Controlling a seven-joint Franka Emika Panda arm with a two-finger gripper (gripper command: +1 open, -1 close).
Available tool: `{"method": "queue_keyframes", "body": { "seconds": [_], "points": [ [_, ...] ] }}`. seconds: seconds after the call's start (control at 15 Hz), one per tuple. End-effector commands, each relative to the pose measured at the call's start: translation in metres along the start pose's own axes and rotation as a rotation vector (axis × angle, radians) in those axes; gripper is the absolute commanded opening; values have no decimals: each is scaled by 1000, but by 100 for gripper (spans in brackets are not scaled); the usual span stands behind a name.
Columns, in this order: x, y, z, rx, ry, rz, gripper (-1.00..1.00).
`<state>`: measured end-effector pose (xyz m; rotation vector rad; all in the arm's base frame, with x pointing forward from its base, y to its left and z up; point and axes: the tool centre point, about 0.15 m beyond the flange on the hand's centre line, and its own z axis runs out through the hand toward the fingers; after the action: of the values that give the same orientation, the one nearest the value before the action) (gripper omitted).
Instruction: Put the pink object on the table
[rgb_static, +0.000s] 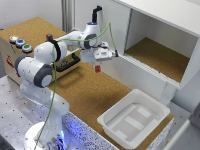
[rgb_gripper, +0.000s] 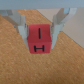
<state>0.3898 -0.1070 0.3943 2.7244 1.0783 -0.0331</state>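
Note:
The pink object is a small reddish-pink block with black marks on its face, seen large in the wrist view. My gripper is shut on the pink object, with one finger on each side of it. In the exterior view the block hangs well above the cork-brown table, near the front of the white cabinet. In the wrist view the cork surface shows well below the block.
A white tub stands at the table's near end, toward the exterior view's right. The white cabinet with a cork-lined shelf rises behind the gripper. A box with coloured round buttons and a black handle sits at the exterior view's left.

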Motion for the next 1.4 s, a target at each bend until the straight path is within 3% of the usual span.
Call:
{"method": "queue_keyframes", "body": {
  "seconds": [0.0, 0.2, 0.4, 0.6, 0.93, 1.13, 1.33],
  "points": [
    [-40, 51, 40, 44, 69, 95, -100],
    [-34, 42, 68, 113, 74, 166, -100],
    [-24, 24, 94, 136, 110, 256, -100],
    [-11, 15, 112, 109, 151, 358, -100],
    [-19, 46, 158, 148, 89, 530, -100],
    [-19, 63, 195, 254, 91, 564, -100],
    [-15, 74, 224, 292, 70, 563, -100]
  ]
}}
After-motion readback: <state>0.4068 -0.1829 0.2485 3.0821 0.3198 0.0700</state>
